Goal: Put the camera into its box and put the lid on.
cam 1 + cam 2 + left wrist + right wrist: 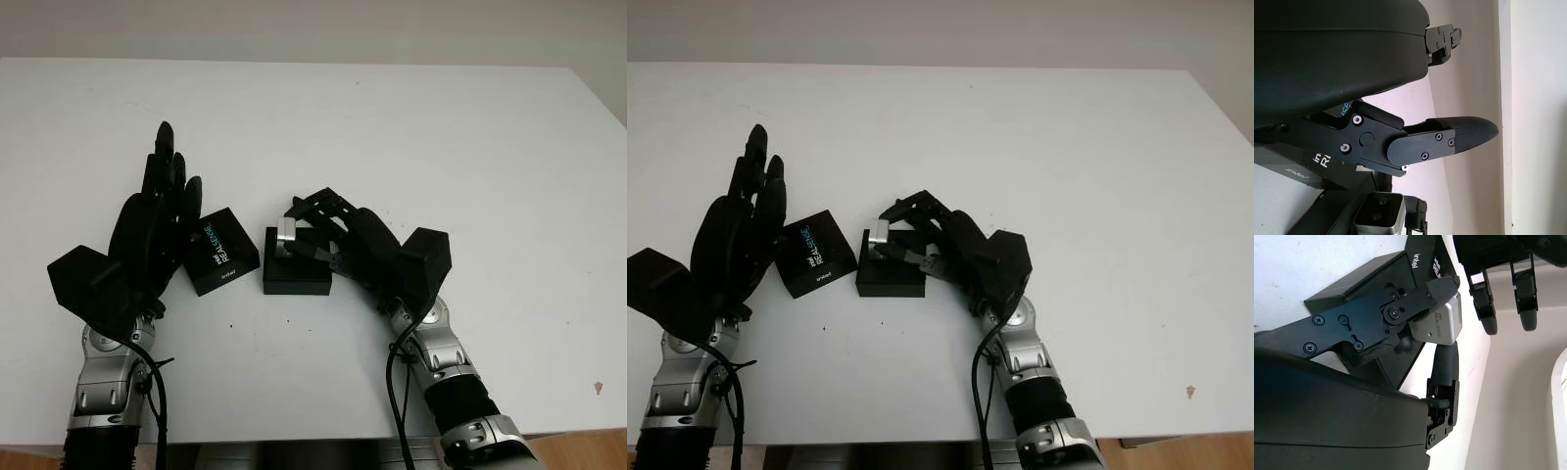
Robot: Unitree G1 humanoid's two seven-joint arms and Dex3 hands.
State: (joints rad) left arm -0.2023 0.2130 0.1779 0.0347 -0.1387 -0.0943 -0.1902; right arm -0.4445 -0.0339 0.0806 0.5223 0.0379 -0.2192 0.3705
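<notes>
Right now our right hand [328, 240] has its black fingers [1415, 301] curled around the small silver metal camera [286, 238], a rounded block with "REALSENSE" printed on its brushed side in the right wrist view. One finger presses across the camera's upper face while another comes up from beneath it, so the grip closes on it from opposite sides. We hold the camera directly over the open black rectangular box [296, 275], at the box's far left corner as the head camera sees it; whether the camera already touches the box floor we cannot tell, since our fingers cover the underside.

The box sits near the middle of the white table [470, 157], its walls low and matte. Just beside it, toward our left side, lies the flat black cardboard lid [221, 251], turned at an angle to the box and printed with white and teal "intel REALSENSE" lettering on top. Lid and box are close at their near corners but we see a sliver of table between them.

Our left hand [157, 225] is open and holds nothing. It is next to the lid on its outer side, fingers pointing away from us across the table, with the palm edge overlapping the lid's left corner in the head view.
</notes>
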